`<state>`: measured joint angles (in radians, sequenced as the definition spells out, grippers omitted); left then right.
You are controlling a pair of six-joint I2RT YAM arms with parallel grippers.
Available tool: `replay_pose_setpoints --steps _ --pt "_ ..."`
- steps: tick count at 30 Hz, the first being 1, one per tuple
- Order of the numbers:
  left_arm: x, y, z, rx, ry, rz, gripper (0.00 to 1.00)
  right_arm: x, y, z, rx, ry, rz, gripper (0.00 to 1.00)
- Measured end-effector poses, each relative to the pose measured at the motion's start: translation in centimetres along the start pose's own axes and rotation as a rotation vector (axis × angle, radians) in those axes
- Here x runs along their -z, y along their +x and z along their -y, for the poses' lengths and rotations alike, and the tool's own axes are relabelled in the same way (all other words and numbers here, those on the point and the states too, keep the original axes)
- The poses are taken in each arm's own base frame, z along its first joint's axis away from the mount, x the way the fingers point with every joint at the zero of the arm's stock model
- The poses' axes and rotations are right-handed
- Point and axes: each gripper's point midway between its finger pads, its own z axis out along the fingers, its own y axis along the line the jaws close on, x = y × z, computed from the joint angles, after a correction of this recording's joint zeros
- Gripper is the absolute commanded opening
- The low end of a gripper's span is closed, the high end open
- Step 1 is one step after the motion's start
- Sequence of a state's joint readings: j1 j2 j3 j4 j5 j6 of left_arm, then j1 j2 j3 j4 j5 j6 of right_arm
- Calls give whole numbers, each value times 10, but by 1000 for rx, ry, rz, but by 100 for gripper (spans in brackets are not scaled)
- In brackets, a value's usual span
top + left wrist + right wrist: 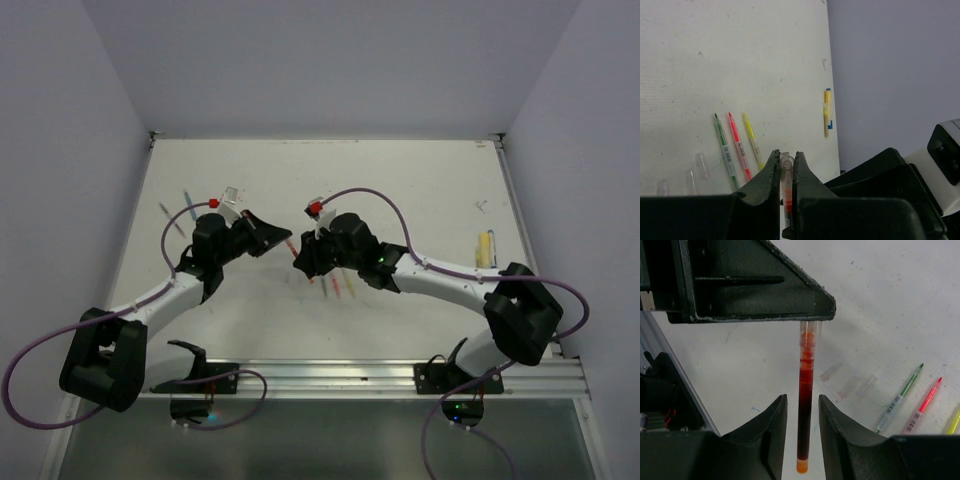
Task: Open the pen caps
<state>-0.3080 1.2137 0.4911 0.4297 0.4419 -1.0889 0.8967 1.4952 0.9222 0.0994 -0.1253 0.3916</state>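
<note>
Closest to the left wrist camera, my left end effector [787, 155] is pinched narrow on the clear cap [787, 165] of a red pen [805, 405]. The cap's closed end pokes out just past the fingertips, and red shows lower down between the jaws.

From the right wrist camera I see that pen running straight from the left end effector down between the jaws of my right end effector [802, 397]. Those jaws stand a little apart, one on each side of the barrel, with a thin slit of tabletop [740, 60] showing on both sides, so they grip nothing. The pen's orange end sits low between the fingers. The cap is on the pen, at the end under the left finger.

Below, three loose caps [850, 385], all clear, lie side by side on the tabletop. Just beside them lie a green pen [900, 397], a pink pen [927, 400] and a yellow pen [752, 137], roughly parallel, tips bare. Well apart, near the tabletop's right edge, lies a yellow-and-blue pen [826, 112].

From above, I see both end effectors meet over the middle of the tabletop.
</note>
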Motion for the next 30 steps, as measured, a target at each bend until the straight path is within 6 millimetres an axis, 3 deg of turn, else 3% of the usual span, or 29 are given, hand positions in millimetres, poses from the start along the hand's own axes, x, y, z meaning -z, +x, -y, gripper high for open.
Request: replay_pose_setpoints --steps 2,3,4,5,13,18,23,27,30 --pt "0 0 0 0 0 0 0 -6 -1 0 0 -1 -3 32" --pt "0 0 0 0 0 0 0 -9 -1 0 0 -1 -7 25" --pt "0 0 0 0 0 -1 0 -12 0 1 0 0 -12 17" --pt "0 0 0 0 -1 -1 0 -15 2 2 2 1 -20 0" --pt "-1 -3 -14 7 -111 -6 0 -25 11 4 32 57 -48 0" --pt "-6 -8 -20 36 -193 -11 0 -28 10 9 150 260 -18 0" --pt "-14 4 -37 99 -251 -56 0 -21 27 20 268 420 -46 0" --pt "-15 -19 -57 147 -308 26 0 -8 50 30 350 490 -121 0" --pt "-13 -33 -59 166 -307 70 0 3 59 39 387 535 -154 0"
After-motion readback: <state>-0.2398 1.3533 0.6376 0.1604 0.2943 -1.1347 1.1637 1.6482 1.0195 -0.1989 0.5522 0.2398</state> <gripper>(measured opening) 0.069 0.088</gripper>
